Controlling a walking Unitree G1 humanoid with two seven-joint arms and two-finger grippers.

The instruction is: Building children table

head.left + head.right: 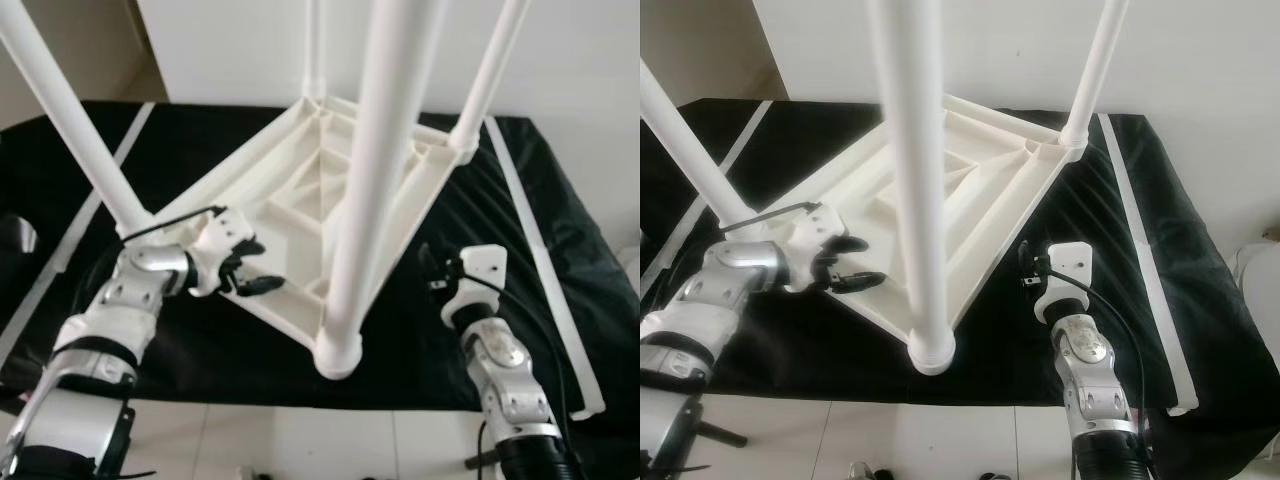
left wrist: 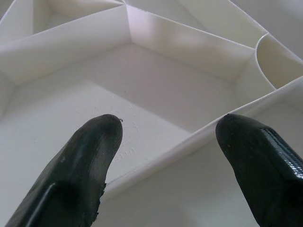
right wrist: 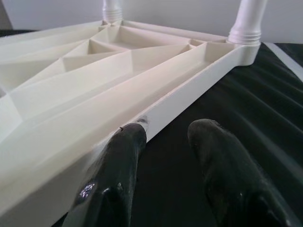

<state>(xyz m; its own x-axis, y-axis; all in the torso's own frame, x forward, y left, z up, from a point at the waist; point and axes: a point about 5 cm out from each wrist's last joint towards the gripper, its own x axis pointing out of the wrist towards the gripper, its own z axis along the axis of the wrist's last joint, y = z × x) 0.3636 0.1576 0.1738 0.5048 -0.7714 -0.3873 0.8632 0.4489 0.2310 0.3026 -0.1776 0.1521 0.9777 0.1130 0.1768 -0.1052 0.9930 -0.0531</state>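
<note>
A white plastic children's table [image 1: 300,215] lies upside down on a black cloth, its ribbed underside facing up. Its legs stand screwed into the corners, the nearest leg [image 1: 375,150] rising in front of me and another leg [image 1: 70,120] at the left. My left gripper [image 1: 250,268] is open at the table's left rim; in the left wrist view its fingers [image 2: 94,151] straddle a thin white rib [image 2: 189,139]. My right gripper [image 1: 428,265] is open low beside the right rim [image 3: 189,90], over the cloth, one finger [image 3: 128,142] close against the rim.
The black cloth [image 1: 560,250] covers a low platform, with white tape strips [image 1: 540,240] along its right side and another strip [image 1: 90,200] at the left. A white wall [image 1: 230,50] stands behind. Pale tiled floor [image 1: 300,440] lies at the near edge.
</note>
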